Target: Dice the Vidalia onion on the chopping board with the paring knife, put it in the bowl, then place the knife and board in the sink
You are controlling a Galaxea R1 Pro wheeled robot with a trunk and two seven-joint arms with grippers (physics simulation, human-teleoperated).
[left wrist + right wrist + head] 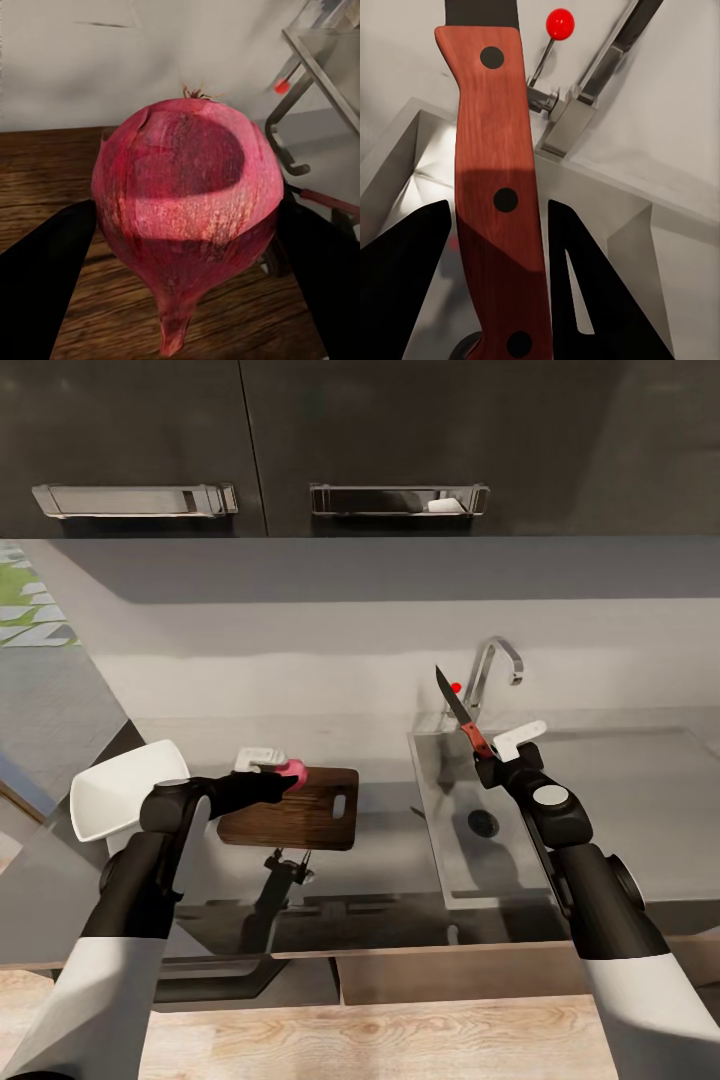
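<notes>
Left gripper (285, 778) is closed on the Vidalia onion (295, 770), one finger on each side of the bulb, held over the far left corner of the chopping board (300, 815). Right gripper (490, 760) clamps the paring knife (462, 715) by its red handle, blade pointing up and away, above the sink (450, 840). The bowl (115, 790) sits just left of the left gripper's arm on the countertop (390, 880).

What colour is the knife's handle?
Reddish-brown wood with dark rivets; the paring knife shows best in the right wrist view.
</notes>
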